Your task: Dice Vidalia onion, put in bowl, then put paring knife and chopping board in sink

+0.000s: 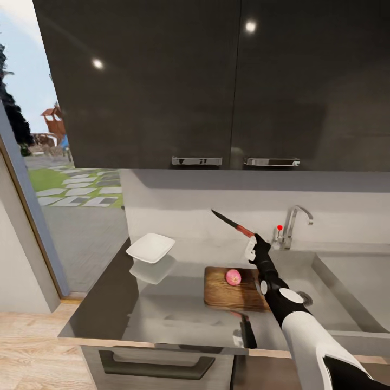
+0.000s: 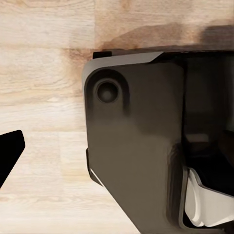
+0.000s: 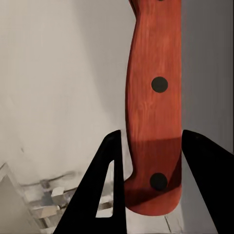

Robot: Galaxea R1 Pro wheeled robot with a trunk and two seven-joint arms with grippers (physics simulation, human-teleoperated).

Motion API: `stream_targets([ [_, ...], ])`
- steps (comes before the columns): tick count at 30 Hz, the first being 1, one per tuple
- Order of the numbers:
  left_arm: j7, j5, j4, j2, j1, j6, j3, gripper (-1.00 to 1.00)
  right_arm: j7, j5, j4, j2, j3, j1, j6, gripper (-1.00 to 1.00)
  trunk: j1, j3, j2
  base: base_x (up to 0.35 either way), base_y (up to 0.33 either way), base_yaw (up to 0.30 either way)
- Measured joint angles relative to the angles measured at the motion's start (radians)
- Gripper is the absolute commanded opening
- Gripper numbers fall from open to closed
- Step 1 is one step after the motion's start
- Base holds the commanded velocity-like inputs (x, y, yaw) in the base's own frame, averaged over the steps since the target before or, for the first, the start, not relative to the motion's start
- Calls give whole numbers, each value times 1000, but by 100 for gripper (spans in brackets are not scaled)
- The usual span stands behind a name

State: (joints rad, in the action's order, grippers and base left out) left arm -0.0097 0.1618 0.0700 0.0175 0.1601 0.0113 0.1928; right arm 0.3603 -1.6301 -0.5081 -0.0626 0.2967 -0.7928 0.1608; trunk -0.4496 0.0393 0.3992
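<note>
Red-handled knife (image 1: 232, 222) clamped in right tool (image 1: 252, 245), raised above board's (image 1: 227, 296) far edge, blade pointing far-left. Onion (image 1: 233, 277) sits whole on board, on worktop (image 1: 157, 314) left of sink (image 1: 352, 303). Left tool: state unclear. Best: lower blade squarely over onion.

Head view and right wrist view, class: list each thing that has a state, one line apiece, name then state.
Vidalia onion: whole, resting on the chopping board.
Chopping board: flat on the countertop.
Paring knife: raised, gripped by its red handle.
Right pincer: shut on the knife.
Bowl: empty, upright.
Upper cabinets: closed.
</note>
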Motion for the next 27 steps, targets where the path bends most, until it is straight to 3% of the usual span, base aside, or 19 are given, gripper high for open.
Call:
stream_targets([
  [2, 0, 1, 2, -2, 0, 0, 1, 100, 91, -7, 66, -7, -1, 1, -4, -100, 0, 0, 0, 0, 0, 0],
  [5, 0, 1, 3, -5, 0, -1, 1, 100, 113, -13, 116, -10, -1, 0, -6, -100, 0, 0, 0, 0, 0, 0],
  [14, 3, 1, 4, -8, 0, -2, 1, 100, 123, -108, 191, -7, 0, 0, -36, -100, 0, 0, 0, 0, 0, 0],
  [22, 5, 1, 4, -7, 0, -2, 1, 100, 117, -119, 217, 4, 0, 0, -34, -100, 0, 0, 0, 0, -17, 0],
  [27, 5, 1, 4, -7, 0, -2, 1, 100, 116, -120, 221, 7, 0, 0, -32, -100, 0, 0, 0, -4, -200, 0],
])
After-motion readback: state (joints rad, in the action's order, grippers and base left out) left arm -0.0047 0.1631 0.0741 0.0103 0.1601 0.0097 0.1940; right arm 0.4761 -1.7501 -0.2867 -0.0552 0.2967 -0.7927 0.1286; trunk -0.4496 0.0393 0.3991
